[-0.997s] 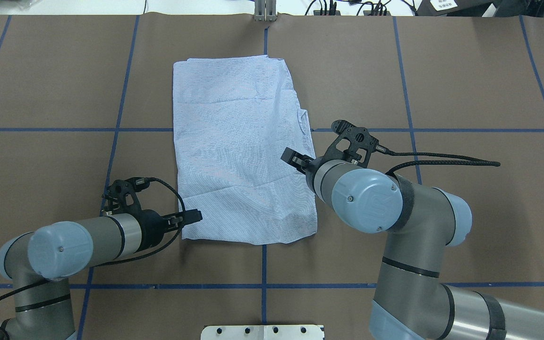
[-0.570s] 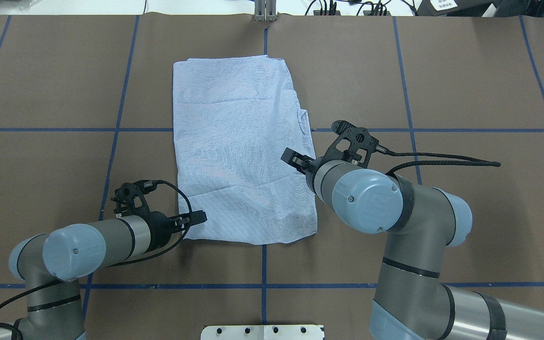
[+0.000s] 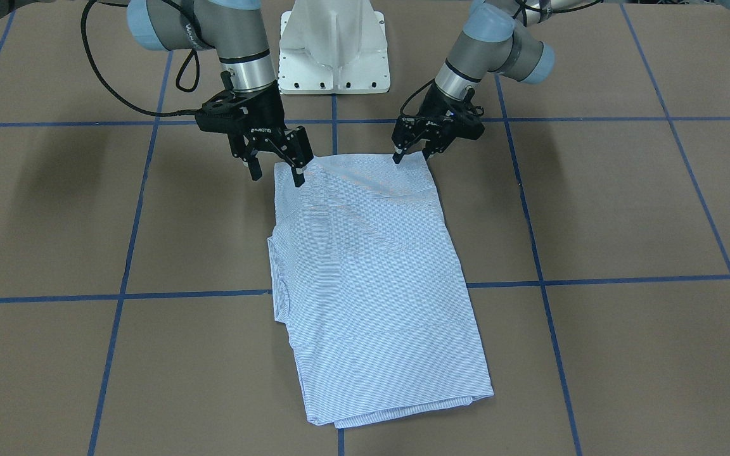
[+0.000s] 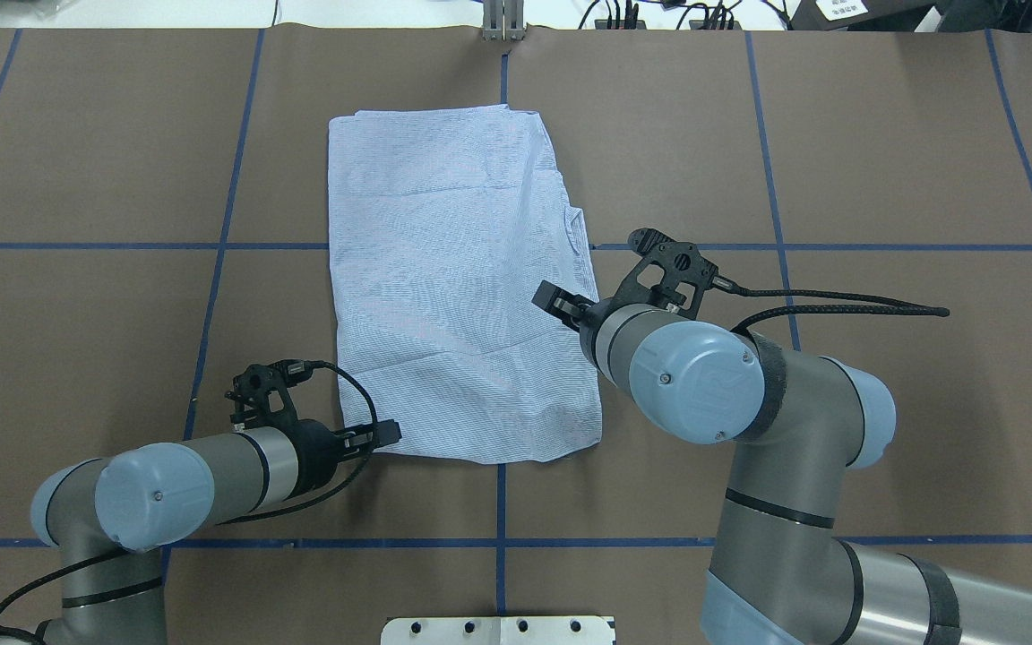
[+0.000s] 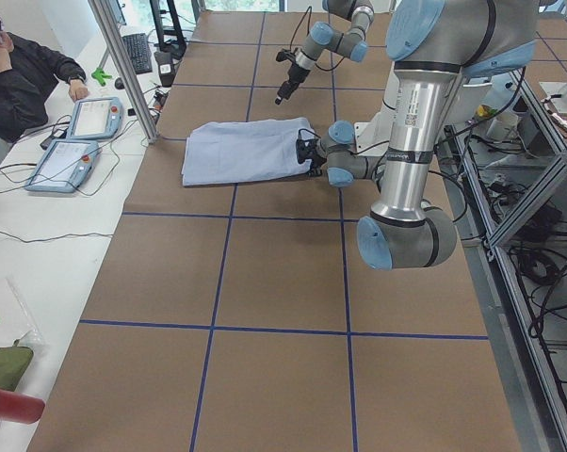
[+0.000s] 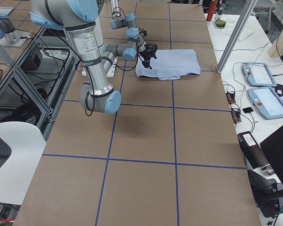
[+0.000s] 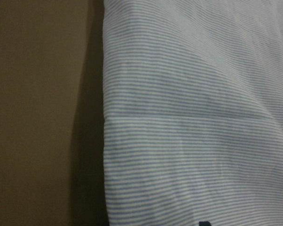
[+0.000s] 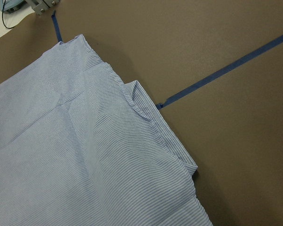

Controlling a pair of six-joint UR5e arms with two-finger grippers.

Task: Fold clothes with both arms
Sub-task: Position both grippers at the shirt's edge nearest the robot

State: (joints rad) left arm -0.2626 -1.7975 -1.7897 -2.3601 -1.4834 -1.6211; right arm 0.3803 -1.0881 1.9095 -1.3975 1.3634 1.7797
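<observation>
Shirt [image 3: 371, 285] lies as a long strip. I hold the left gripper [image 3: 411, 157] and right gripper [image 3: 276, 177] at its 2 near corners, fingers apart; next, I judge, pinch both.

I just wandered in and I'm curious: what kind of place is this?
Most likely a robotics test lab: the left arm and right arm reach to a striped shirt on a tape-gridded table, and a person is beside touchscreen tablets.
</observation>
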